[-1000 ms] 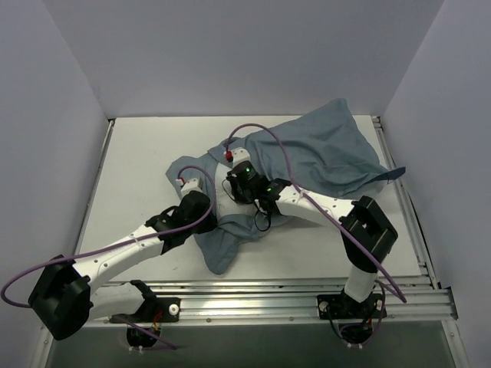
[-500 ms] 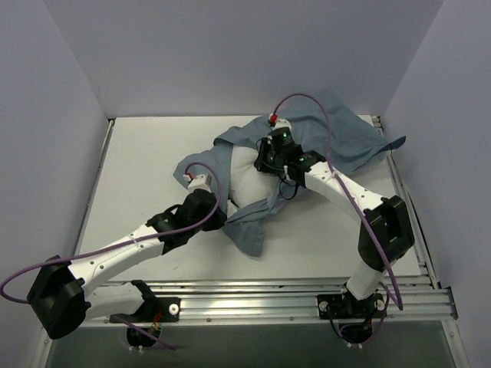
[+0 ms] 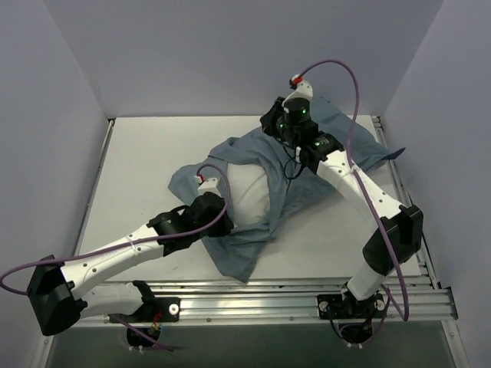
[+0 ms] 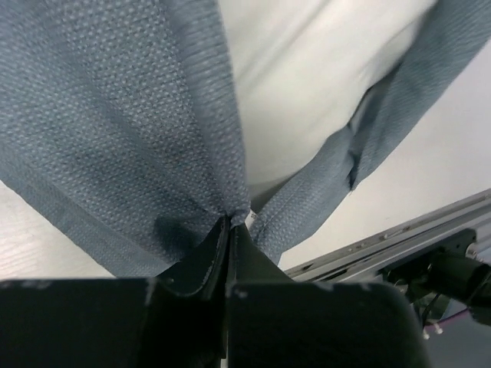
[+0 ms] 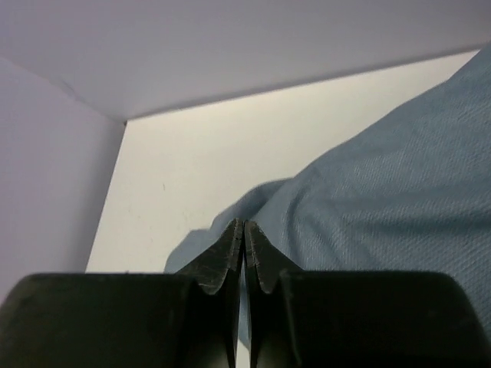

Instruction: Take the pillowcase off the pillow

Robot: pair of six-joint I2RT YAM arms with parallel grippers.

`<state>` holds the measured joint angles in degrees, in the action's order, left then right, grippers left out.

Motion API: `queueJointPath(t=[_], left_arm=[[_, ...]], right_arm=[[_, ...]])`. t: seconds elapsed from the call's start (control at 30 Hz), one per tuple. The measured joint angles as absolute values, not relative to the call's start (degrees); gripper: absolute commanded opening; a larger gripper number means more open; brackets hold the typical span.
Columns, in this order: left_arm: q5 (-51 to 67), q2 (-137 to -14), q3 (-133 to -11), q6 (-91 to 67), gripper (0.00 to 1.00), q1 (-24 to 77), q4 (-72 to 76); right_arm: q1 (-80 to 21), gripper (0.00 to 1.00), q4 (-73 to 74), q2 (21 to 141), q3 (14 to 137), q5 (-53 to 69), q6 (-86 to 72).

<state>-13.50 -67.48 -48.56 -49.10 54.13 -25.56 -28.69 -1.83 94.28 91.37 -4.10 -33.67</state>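
Observation:
The white pillow (image 3: 249, 192) lies mid-table, partly bared, with the blue-grey pillowcase (image 3: 245, 149) draped around it and spreading to the far right. My left gripper (image 3: 221, 208) sits at the pillow's near-left side. In the left wrist view it (image 4: 232, 222) is shut on a bunched fold of the pillowcase (image 4: 115, 115), and the pillow (image 4: 322, 84) shows beyond. My right gripper (image 3: 271, 123) is raised over the far end of the cloth. It (image 5: 244, 226) is shut with nothing between its fingers, and the pillowcase (image 5: 399, 199) lies beneath it.
White walls enclose the table on three sides, and the back wall (image 3: 230, 61) is close behind the right gripper. Aluminium rails run along the near edge (image 3: 268, 291) and the right edge (image 3: 410, 207). The left arm's purple cable (image 3: 115, 249) loops low over the table.
The right gripper has swung up and toward the far right, dragging the pillowcase back and baring more white pillow, and the cloth has left its jaws. The left gripper edged right, still gripping.

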Motion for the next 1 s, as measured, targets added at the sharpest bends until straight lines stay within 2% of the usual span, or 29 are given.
queueJointPath(t=[0.07, 0.1, 0.3, 0.53, 0.63, 0.87, 1.0], left_arm=[[-15.11, -66.61, -50.19, -49.01, 0.03, 54.28, -25.93], [-16.21, -66.02, -50.63, -48.99, 0.03, 54.28, -26.00], [-18.87, -65.01, -47.11, -50.06, 0.03, 54.26, -26.28], [-18.48, -65.04, -40.21, -53.45, 0.03, 54.15, -24.64], [-18.00, -65.04, -39.40, -54.19, 0.03, 54.15, -24.23], [-17.54, -65.08, -39.16, -55.00, 0.03, 54.15, -23.24], [-17.32, -65.30, -38.92, -55.13, 0.03, 54.15, -22.85]], right_arm=[[-30.87, 0.02, -1.63, 94.24, 89.25, -4.36, -31.97], [-32.34, 0.13, -0.95, 94.19, 88.01, -4.84, -30.79], [-44.45, 0.39, 5.63, 90.32, 75.61, -10.57, -25.30], [-57.10, 0.49, 9.98, 82.08, 70.08, -20.32, -26.59], [-60.55, 0.57, 10.41, 80.58, 69.65, -24.14, -30.17], [-61.49, 0.82, 12.29, 80.68, 60.16, -26.85, -40.25], [-61.56, 0.90, 12.80, 80.95, 56.49, -26.50, -44.07]])
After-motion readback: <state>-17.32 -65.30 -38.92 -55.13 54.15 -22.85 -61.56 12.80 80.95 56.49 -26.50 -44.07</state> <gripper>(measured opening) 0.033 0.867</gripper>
